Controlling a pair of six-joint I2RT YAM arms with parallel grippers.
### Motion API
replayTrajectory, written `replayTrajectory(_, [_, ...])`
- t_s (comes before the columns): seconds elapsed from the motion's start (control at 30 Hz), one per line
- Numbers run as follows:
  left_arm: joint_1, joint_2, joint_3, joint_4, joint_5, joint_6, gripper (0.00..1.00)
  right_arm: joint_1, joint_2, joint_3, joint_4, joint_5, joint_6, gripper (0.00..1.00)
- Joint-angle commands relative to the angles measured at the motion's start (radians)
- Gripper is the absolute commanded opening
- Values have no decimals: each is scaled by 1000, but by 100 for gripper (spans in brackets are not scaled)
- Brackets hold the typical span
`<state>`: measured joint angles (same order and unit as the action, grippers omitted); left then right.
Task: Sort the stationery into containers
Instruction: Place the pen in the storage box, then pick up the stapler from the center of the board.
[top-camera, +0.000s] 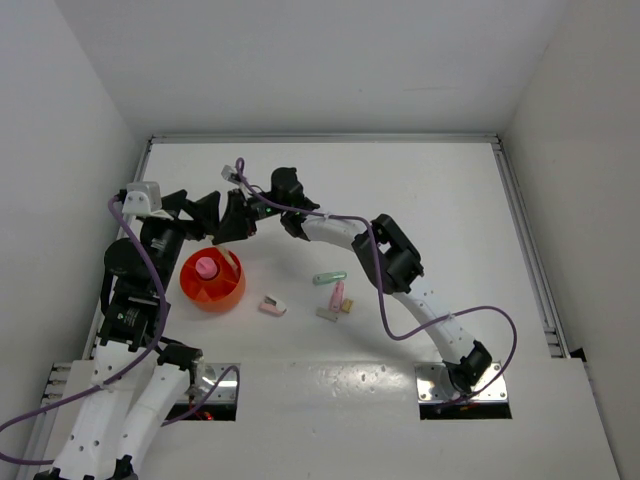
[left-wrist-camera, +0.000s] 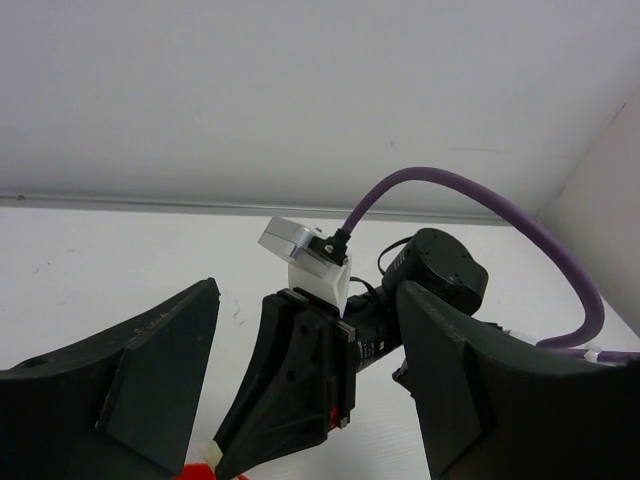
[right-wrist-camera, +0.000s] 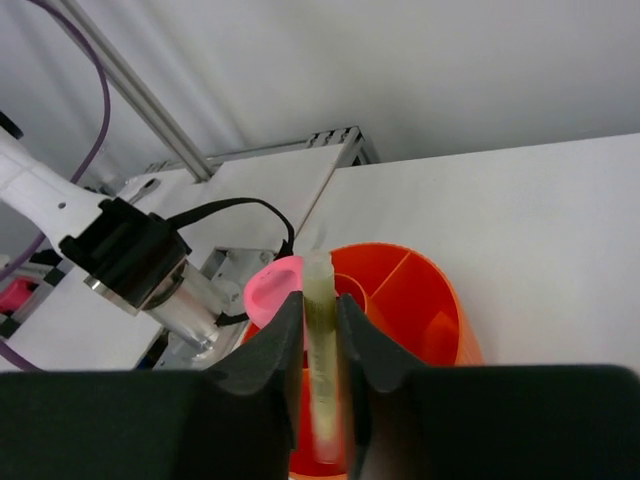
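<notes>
My right gripper (right-wrist-camera: 320, 312) is shut on a thin yellow-green pen (right-wrist-camera: 320, 340), which stands upright over the orange bowl (right-wrist-camera: 440, 292) with inner dividers. A pink-capped tube (right-wrist-camera: 272, 284) stands in that bowl (top-camera: 191, 291), its cap (top-camera: 206, 267) showing from above. In the top view the right gripper (top-camera: 238, 224) hangs over the bowl's far rim. My left gripper (top-camera: 210, 214) is just to its left, open and empty. In the left wrist view the open left gripper (left-wrist-camera: 308, 290) frames the right gripper (left-wrist-camera: 290, 390).
Loose stationery lies right of the bowl: a mint-green marker (top-camera: 329, 277), a pink marker (top-camera: 338, 294), a yellow eraser (top-camera: 346, 306), a pale piece (top-camera: 326, 313) and a pink-and-white eraser (top-camera: 272, 306). White walls enclose the table.
</notes>
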<state>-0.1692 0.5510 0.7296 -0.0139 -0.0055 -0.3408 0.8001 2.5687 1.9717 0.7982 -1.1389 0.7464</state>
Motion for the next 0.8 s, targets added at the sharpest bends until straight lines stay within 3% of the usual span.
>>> replayTrajectory(0.0, [7,-11,1,22,-4,13,77,-1,-4,-10,124,-51,-4,21])
replayTrajectory(0.5, [7,-11,1,22,-4,13,77,-22,-71,-57,133,-70,28,28])
replayTrajectory(0.63, [7,-11,1,31,7,13,54,-114,-154,-100,67,-47,38,23])
replayTrajectory(0.67, [7,-11,1,31,7,13,40,-133,-172,-109,44,-33,38,21])
replayTrajectory(0.77, [7,1,1,42,62,3,22,-202,-238,-152,-48,-33,13,20])
